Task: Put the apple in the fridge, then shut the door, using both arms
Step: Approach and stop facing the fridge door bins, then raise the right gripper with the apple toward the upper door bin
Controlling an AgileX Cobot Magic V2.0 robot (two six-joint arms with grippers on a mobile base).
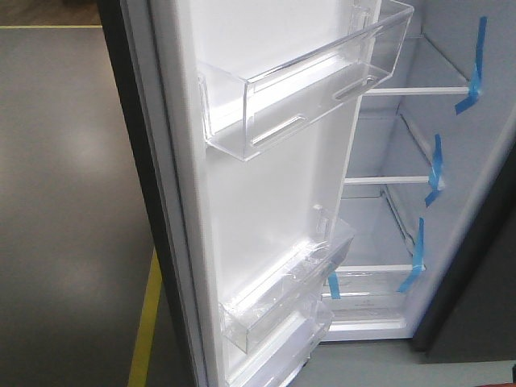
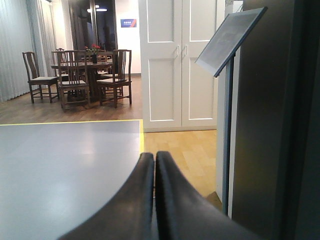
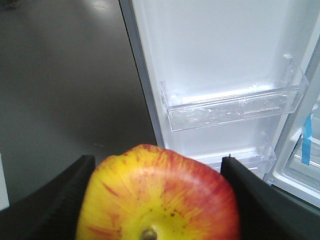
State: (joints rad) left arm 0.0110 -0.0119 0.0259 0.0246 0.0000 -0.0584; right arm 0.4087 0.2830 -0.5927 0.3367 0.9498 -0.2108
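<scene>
The right hand (image 3: pixel 157 167) pinches the apple (image 3: pixel 160 200) facing the open door (image 1: pixel 258 201), outside the fridge (image 1: pixel 387 137). The left hand (image 2: pixel 155 157) is pressed together (empty). Swinging in, the apple might clip a bin (image 3: pixel 230 107) and slip.

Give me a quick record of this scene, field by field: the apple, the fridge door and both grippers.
apple: small glossy red-and-yellow apple, held outside the fridge
right gripper: shut on the apple, facing the open door
left gripper: shut, empty, pointing across the grey floor
door: tall white-lined door, open; clear plastic bins empty
fridge: white interior, glass shelves edged with blue tape; visible parts bare
</scene>
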